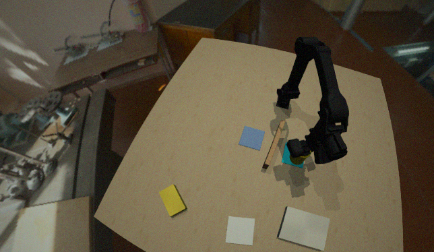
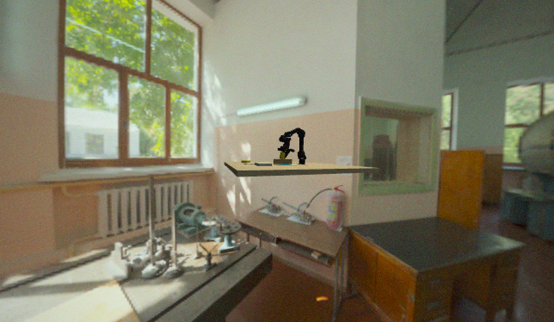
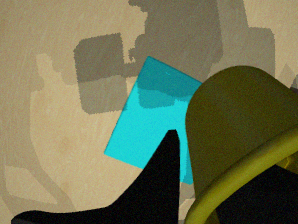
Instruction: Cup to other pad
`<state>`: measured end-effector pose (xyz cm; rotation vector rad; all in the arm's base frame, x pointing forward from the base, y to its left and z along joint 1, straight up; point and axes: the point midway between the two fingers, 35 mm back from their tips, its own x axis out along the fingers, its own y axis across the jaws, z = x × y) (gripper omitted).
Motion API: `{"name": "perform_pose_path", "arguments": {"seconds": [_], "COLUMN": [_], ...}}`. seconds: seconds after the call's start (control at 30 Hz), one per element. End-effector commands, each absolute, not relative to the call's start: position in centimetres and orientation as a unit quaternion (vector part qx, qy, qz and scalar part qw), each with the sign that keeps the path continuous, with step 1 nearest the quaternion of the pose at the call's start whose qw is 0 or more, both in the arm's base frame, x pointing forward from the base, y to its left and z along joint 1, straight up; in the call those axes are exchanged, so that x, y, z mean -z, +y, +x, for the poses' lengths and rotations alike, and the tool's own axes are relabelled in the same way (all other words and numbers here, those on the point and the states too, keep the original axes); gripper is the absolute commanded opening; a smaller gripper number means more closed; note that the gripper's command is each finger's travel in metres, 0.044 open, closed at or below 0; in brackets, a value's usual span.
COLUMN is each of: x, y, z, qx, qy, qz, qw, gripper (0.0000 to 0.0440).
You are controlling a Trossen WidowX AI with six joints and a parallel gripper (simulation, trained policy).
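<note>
The olive-yellow cup (image 1: 297,160) (image 2: 283,155) (image 3: 235,110) is held in my gripper (image 1: 307,152), which is shut on it. One dark finger shows beside the cup in the wrist view. The cup is off the table, over or close to the cyan pad (image 1: 288,160) (image 3: 150,120), and hides part of it. No gap can be made out below the cup in the exterior view, and its exact height and tilt are hard to tell. The marbles cannot be made out clearly. The blue pad (image 1: 251,138) lies bare on the other side of the wooden bar.
The wooden bar (image 1: 273,145) (image 2: 282,161) stands between the two pads. A yellow block (image 1: 172,200), a white square (image 1: 240,230) and a larger pale slab (image 1: 304,228) lie toward the near edge of the table (image 1: 209,168) in the top view.
</note>
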<state>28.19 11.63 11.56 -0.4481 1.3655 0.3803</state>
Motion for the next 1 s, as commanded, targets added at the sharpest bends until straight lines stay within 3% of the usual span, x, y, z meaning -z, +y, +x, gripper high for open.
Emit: {"name": "perform_pose_path", "arguments": {"seconds": [0.0,0.3,0.53,0.73,0.87,0.97], "x": [-10.4,-8.0,-6.7,-6.2,-6.8,-7.5], "y": [11.8,12.1,12.0,11.9,12.3,12.6], "z": [27.8,26.6,25.8,25.8,26.3,26.5], "qx": [-0.167,-0.160,-0.152,-0.148,-0.153,-0.160], "qy": [0.626,0.634,0.641,0.638,0.624,0.613], "qz": [-0.205,-0.201,-0.199,-0.191,-0.177,-0.169], "qw": [0.733,0.729,0.726,0.731,0.746,0.755], "gripper": [0.0000,0.0008,0.0040,0.0080,0.0166,0.0166]}}
